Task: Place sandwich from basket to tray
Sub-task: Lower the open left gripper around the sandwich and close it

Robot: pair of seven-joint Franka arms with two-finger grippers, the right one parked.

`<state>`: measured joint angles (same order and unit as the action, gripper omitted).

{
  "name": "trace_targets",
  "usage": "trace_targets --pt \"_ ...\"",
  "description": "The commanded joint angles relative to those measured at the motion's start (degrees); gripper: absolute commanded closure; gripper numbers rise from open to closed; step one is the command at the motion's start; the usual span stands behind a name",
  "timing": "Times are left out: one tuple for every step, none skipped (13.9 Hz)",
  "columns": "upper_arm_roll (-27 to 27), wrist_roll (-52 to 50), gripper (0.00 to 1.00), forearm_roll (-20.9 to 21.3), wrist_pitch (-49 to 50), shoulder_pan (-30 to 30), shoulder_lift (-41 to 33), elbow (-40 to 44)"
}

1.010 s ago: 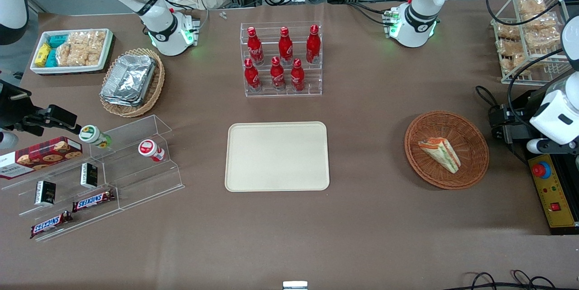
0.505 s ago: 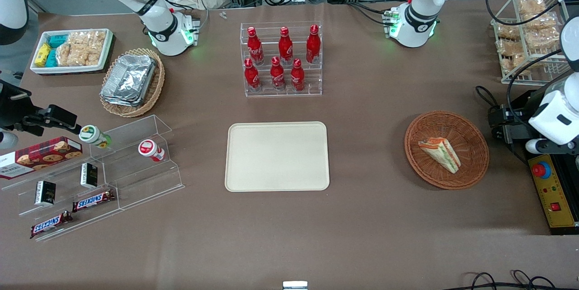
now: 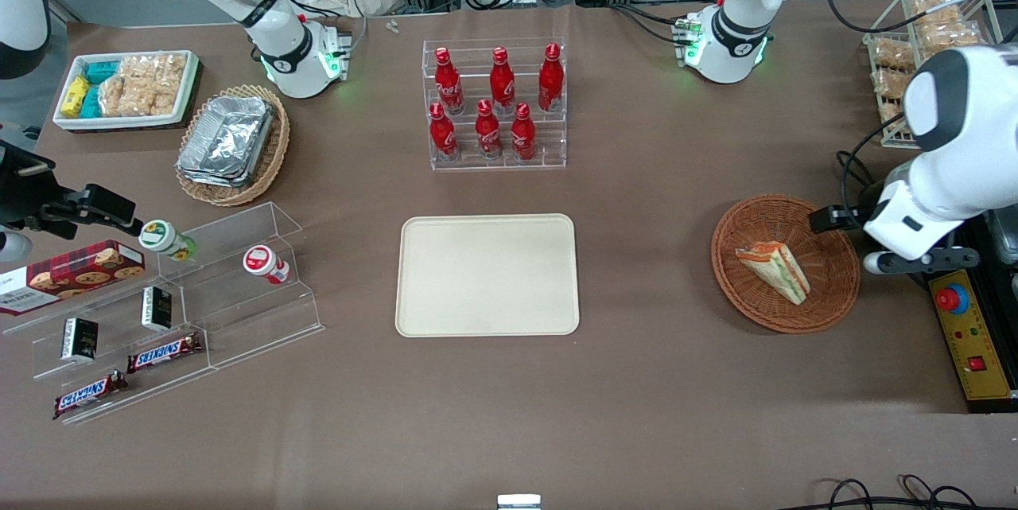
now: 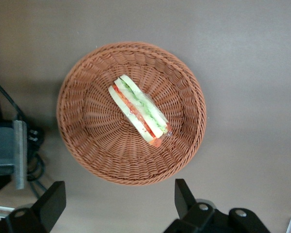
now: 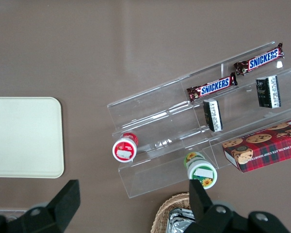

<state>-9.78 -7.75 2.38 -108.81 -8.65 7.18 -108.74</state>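
The sandwich [image 3: 773, 271] lay inside the reddish-brown wicker basket [image 3: 835, 299] at the right of the front frame, tilted on its side with its orange and green filling layers showing. The gripper [image 4: 117, 203] hung above the basket's edge on the working arm's end of the table, its two dark fingers [image 4: 183, 194] spread wide apart and holding nothing. The cream tray [image 3: 487, 274] sat bare at the centre of the frame, well apart from the basket, nearer the camera than the rack of red cola bottles [image 3: 494, 103].
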Motion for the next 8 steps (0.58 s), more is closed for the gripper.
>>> trace_targets --pt "-0.2 -6.5 0.01 -0.5 -7.4 -0.6 0.5 -6.1" --pt "-0.2 -8.6 0.01 -0.4 -10.9 -0.6 1.3 -8.2" --pt "-0.2 -10.1 0.01 -0.3 -14.1 -0.6 2.2 -9.9" --pt "-0.2 -12.5 0.01 -0.2 -16.6 -0.6 3.7 -10.4" --pt "-0.2 -15.9 0.01 0.2 -18.1 -0.6 5.8 -10.2" --pt "-0.1 -18.8 0.01 0.3 -20.1 -0.6 7.7 -10.0" --pt "-0.1 -21.1 0.01 1.0 -22.2 -0.6 9.0 -10.1" --pt "-0.1 -23.3 0.01 2.0 -23.7 -0.6 10.1 -10.2"
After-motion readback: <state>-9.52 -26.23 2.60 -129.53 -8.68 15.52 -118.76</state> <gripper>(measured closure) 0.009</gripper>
